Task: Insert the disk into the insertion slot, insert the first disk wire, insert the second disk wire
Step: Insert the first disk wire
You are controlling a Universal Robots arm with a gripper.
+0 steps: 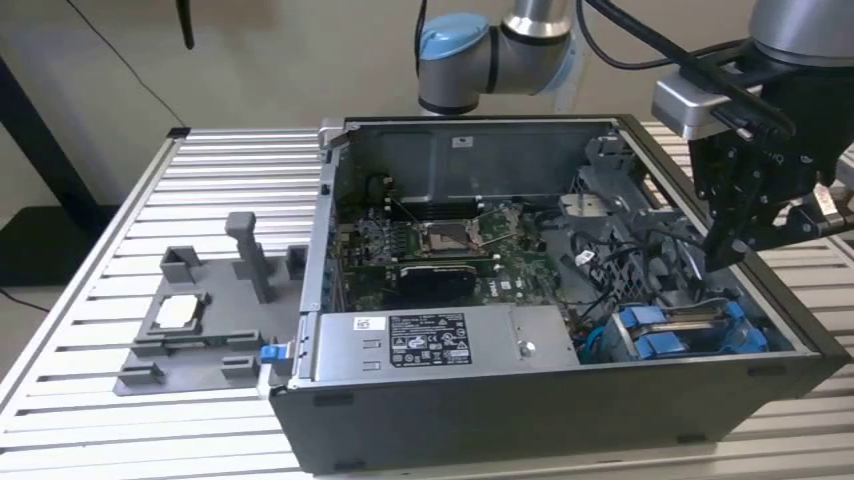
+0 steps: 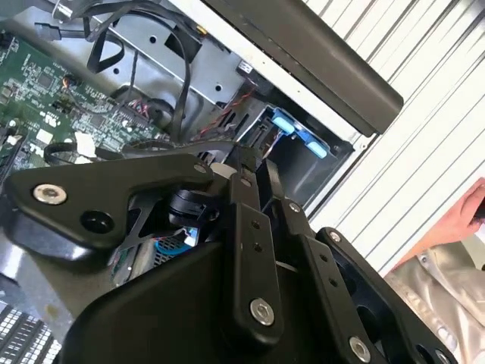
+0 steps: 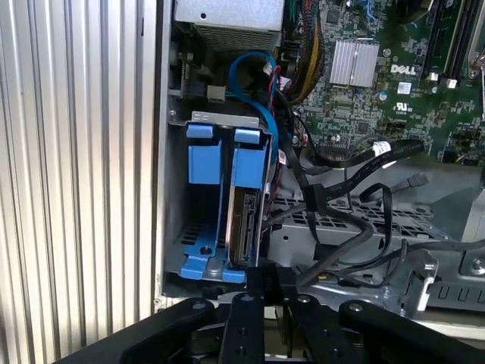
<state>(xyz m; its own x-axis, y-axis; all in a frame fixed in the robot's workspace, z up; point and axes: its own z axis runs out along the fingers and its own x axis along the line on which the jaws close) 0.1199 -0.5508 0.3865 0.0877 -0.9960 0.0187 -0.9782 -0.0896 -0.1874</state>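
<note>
In the open computer case (image 1: 534,430) the gripper (image 1: 731,255) hangs just above the insertion slot (image 3: 203,163), nearly closed; the disk (image 3: 244,224) already sits inside it on edge; the loose black wires (image 3: 356,155) beside it look unplugged, so both seem left.

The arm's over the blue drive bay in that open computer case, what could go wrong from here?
Loose black cables lie right beside the grey metal drive bay with blue plastic rails, close to the pincer; it could snag one. The silver-grey disk in its blue carrier sits in a tight gap there, so a skewed approach might jam against it. A person's hand is near the dark computer case and could be struck.
</note>
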